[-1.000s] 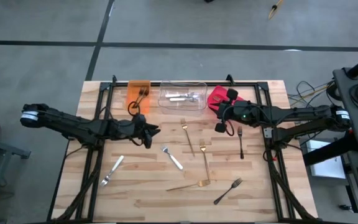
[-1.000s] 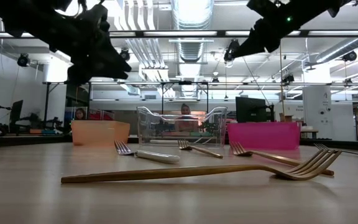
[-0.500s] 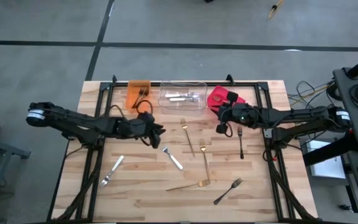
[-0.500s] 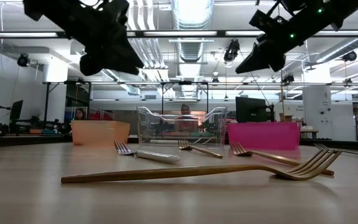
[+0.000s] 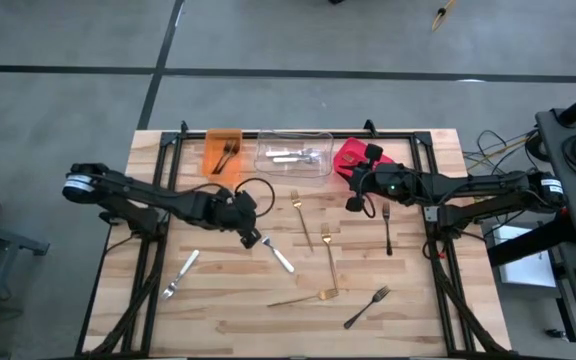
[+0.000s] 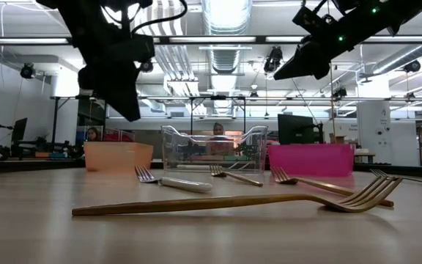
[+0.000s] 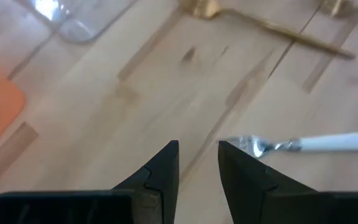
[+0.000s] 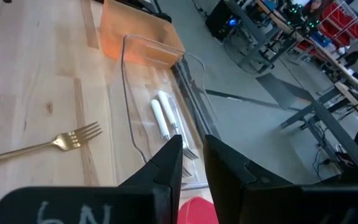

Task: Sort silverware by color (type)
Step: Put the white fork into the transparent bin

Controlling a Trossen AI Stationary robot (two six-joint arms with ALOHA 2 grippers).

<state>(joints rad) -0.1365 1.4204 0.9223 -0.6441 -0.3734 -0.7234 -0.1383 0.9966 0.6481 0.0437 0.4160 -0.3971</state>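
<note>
Silverware lies loose on the wooden table: a white-handled fork (image 5: 277, 253) near the middle, another white-handled one (image 5: 180, 273) at the near left, gold forks (image 5: 301, 215) (image 5: 329, 257) (image 5: 303, 298), and black forks (image 5: 387, 228) (image 5: 366, 306). My left gripper (image 5: 252, 238) hangs tipped down just left of the middle white-handled fork's tines (image 7: 258, 146); its fingers stand a little open with nothing between them (image 7: 197, 149). My right gripper (image 5: 353, 203) hovers high near the red bin, narrowly open and holding nothing (image 8: 192, 148).
Along the far edge stand an orange bin (image 5: 223, 150) with dark utensils, a clear bin (image 5: 294, 155) with white-handled ones, and a red bin (image 5: 352, 156). A black frame (image 5: 158, 200) borders the table. The low view has a gold fork (image 6: 233, 202) lying close in front.
My left gripper has moved lower and has tipped from nearly level to pointing steeply down. The silverware has not moved.
</note>
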